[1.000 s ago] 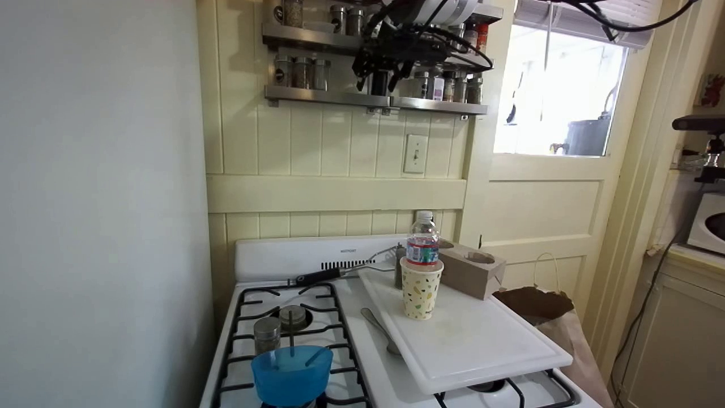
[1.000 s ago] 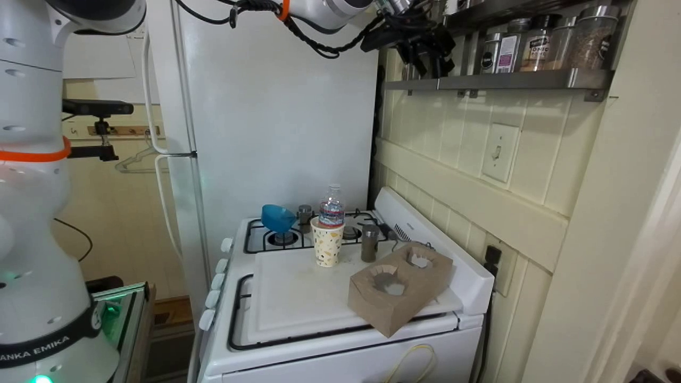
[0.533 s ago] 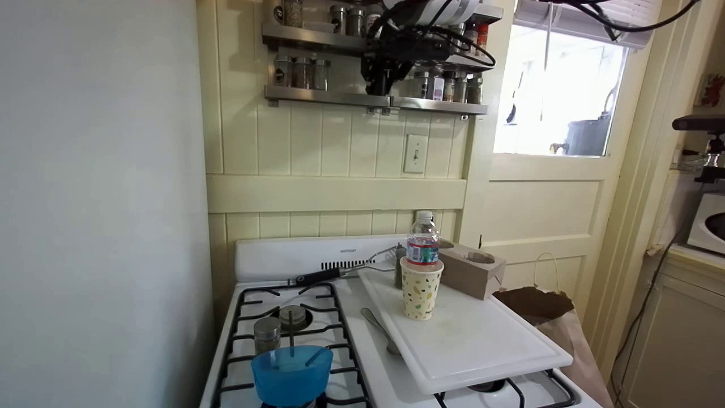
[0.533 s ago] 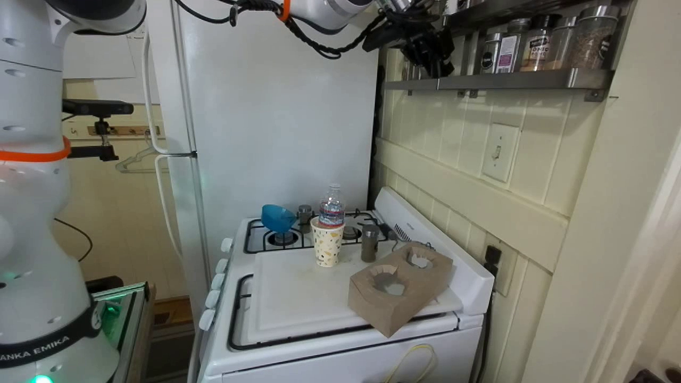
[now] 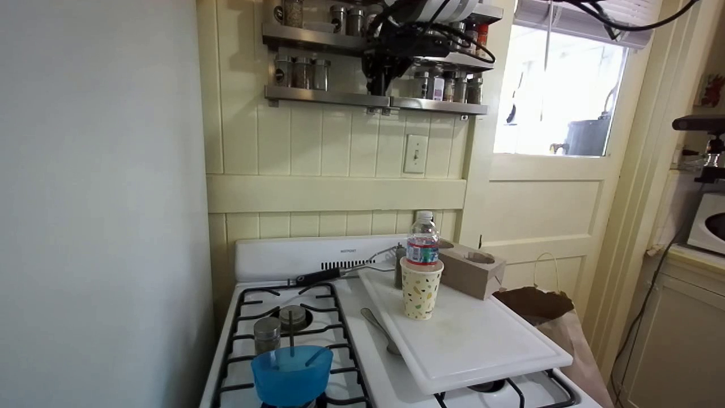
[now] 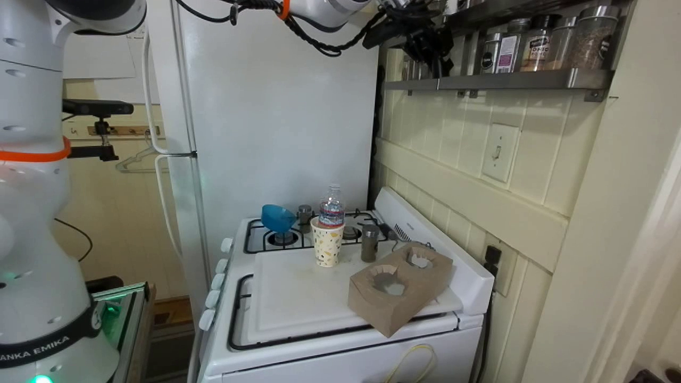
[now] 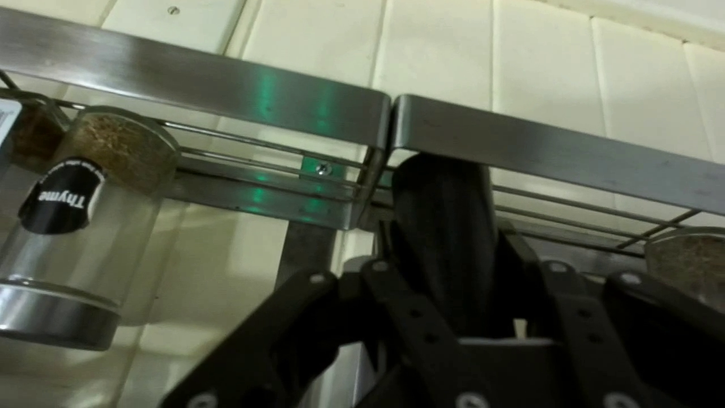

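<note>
Needed, with the gripper (image 7: 448,235) closed around the dark cylindrical jar (image 7: 444,198) on the lower metal shelf (image 5: 328,97), just behind the front rail (image 7: 566,156), to squeeze evenly from both sides, without tilting it or scraping the rail, and well away from the Thyme jar (image 7: 96,232).

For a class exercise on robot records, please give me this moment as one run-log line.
gripper: closed on black cylindrical container | place: lower spice shelf, behind front rail | nearby: thyme jar | lifted: cannot tell

Dark hand (image 5: 378,89) at spice shelf (image 5: 328,97); below, bottle (image 5: 422,246) in patterned cup (image 5: 421,292), blue bowl (image 5: 291,377) on stove (image 5: 352,300)
</note>
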Controlling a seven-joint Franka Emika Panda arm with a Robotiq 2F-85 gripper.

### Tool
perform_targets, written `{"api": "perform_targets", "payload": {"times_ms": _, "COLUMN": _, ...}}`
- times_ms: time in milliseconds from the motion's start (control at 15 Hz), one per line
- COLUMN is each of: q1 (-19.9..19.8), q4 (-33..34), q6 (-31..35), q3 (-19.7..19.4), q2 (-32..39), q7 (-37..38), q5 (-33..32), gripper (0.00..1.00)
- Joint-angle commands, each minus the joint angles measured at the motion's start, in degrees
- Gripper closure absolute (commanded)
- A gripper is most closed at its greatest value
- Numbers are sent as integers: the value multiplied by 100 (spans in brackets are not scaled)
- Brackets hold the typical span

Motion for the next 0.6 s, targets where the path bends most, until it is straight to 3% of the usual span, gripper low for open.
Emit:
{"api": "perform_targets", "payload": {"times_ms": 0, "q1": -6, "q4": 143, "q6": -60, "q3": 48, "q2": 90, "q7": -42, "q5": 144, "gripper": 81}}
{"api": "perform_targets", "payload": {"times_ms": 533, "q1": -35, "q4": 151, "q6": -180, "q3": 101, "q2": 95, "q7": -57, "q5": 371, "gripper": 81}}
